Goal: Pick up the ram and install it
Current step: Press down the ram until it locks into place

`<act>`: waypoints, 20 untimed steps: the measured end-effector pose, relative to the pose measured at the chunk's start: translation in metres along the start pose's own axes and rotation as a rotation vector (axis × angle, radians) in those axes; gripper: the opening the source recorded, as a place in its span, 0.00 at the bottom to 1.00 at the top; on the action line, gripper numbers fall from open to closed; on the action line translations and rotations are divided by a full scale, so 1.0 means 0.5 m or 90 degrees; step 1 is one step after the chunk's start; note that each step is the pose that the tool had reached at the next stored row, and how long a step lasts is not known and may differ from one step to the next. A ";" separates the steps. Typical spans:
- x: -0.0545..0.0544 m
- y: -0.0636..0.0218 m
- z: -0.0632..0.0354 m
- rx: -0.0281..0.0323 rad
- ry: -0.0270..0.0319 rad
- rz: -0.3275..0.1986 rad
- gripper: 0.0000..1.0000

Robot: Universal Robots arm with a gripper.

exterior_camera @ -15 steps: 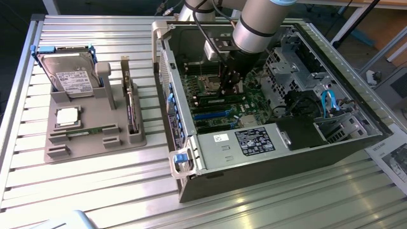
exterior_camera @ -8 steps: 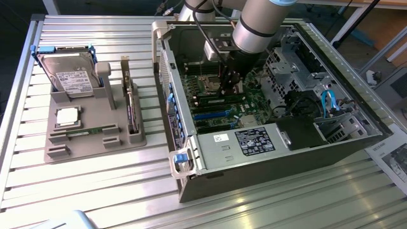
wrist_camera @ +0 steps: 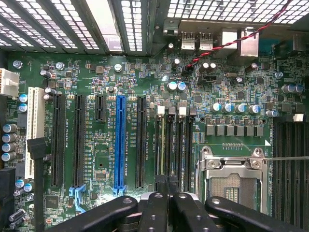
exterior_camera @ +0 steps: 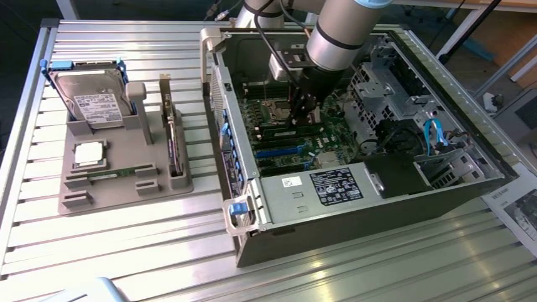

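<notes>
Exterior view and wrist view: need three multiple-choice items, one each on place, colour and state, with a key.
1. Where is the gripper?
A. over the grey tray
B. inside the computer case, above the motherboard
C. outside, over the table

2. What colour is the long slot between the black ones?
A. red
B. yellow
C. blue

3. How do the gripper's fingers stand?
A. shut
B. wide open
C. shut on the hard drive

Key:
1 B, the arm reaches down into the open case.
2 C, the wrist view shows it blue.
3 A, the fingers sit together.
</notes>
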State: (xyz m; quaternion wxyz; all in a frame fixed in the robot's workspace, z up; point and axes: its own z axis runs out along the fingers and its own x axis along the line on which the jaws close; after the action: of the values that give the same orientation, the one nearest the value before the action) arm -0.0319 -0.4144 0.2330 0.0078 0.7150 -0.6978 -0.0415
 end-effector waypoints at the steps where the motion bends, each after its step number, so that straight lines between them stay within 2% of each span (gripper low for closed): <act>1: 0.000 0.000 0.000 0.0000 -0.0001 0.000 0.10; 20: 0.001 0.000 0.005 0.0000 0.0000 0.000 0.10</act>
State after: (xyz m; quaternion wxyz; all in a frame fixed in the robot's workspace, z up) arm -0.0319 -0.4147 0.2304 0.0078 0.7150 -0.6978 -0.0415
